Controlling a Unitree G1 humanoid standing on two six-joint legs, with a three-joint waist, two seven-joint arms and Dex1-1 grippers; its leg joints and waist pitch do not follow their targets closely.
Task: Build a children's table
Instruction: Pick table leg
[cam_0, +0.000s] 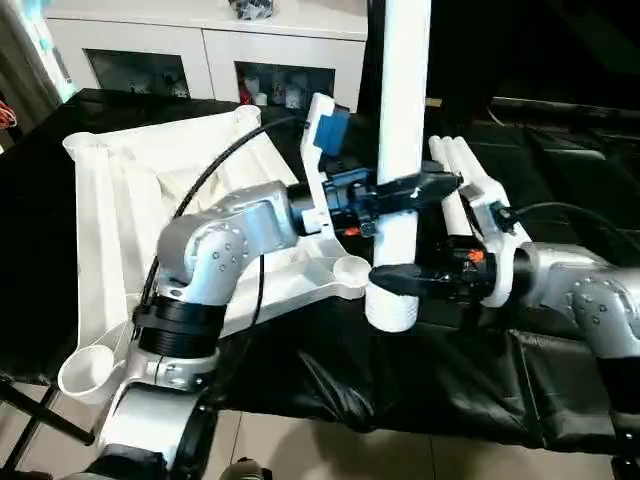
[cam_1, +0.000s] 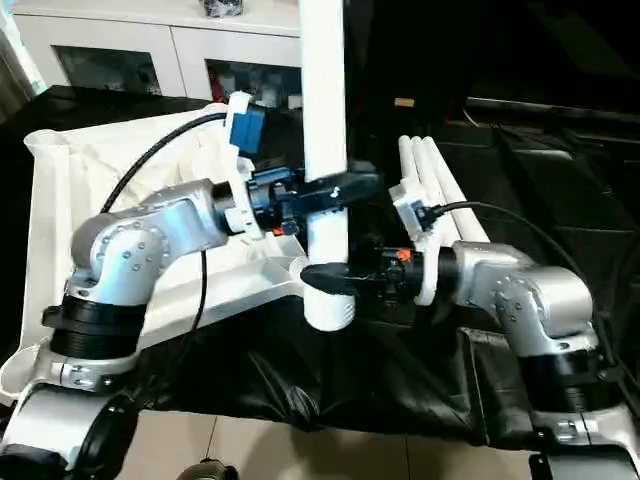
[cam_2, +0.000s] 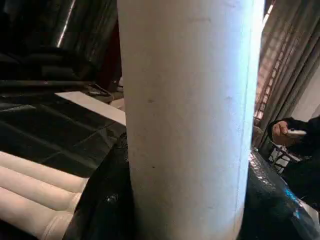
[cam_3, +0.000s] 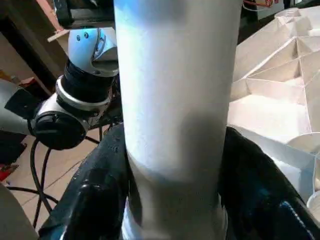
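Two grippers are clamping one upright leg (cam_0: 402, 120) of the children's table, just off the near corner socket (cam_0: 350, 268) of the upturned table top (cam_0: 130, 200). That top — the largest part — is lying ribbed side up on the black-covered work surface (cam_0: 330, 380); it looks stiff, light and bulky, and is best left lying flat. Spare legs (cam_0: 455, 175) are lying side by side on the cover beyond the right forearm. The held leg is reading as a rigid, smooth, light plastic tube, likely slippery, so a firm hold low on the shaft near the stepped end seems wise. The left gripper (cam_0: 405, 190) is closing around the tube higher up; the right gripper (cam_0: 395, 278) is holding it just above the bottom end. Behind the work surface a white cabinet (cam_0: 200, 50) with glass doors is standing — the room beyond is looking dim, with curtains and a person's hand (cam_2: 280, 131) at the edge.
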